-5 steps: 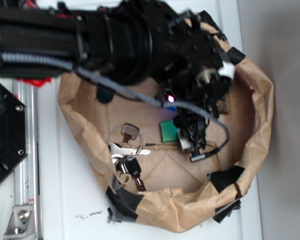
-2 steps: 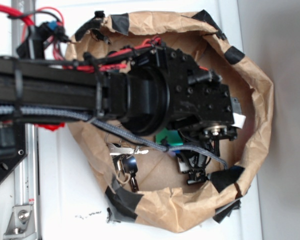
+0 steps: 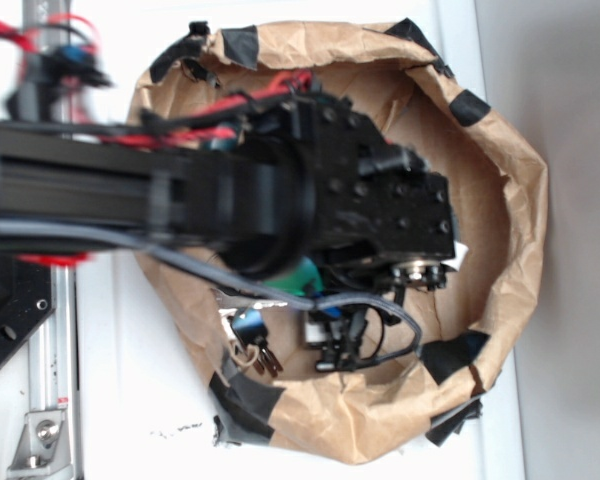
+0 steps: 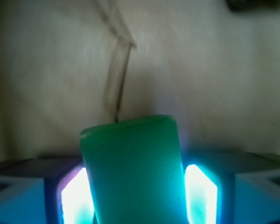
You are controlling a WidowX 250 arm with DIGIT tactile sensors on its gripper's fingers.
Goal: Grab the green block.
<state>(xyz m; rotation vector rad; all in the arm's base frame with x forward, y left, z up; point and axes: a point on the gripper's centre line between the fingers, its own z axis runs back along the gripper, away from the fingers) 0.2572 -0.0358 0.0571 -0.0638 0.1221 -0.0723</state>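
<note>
Two glowing finger pads [image 4: 201, 193] are pressing against the sides of the green block [image 4: 133, 170] in the wrist view, so the gripper [image 4: 133, 196] is clamped on the block, which is filling the near centre of that picture with its rounded end pointing away. Beyond the block, the pale brown paper floor [image 4: 200, 79] is stretching out with a dark crease [image 4: 117, 79] running across it.

From the exterior camera, the black arm [image 3: 180, 205] is reaching in from the left over the crumpled brown paper bag [image 3: 515, 210], which is patched with black tape [image 3: 450, 355]. Only a sliver of green is showing under the wrist housing, inside the bag. A key bunch [image 3: 250, 340] is lying just left of the gripper on the bag's floor. The bag is sitting on a white table [image 3: 130, 400].
</note>
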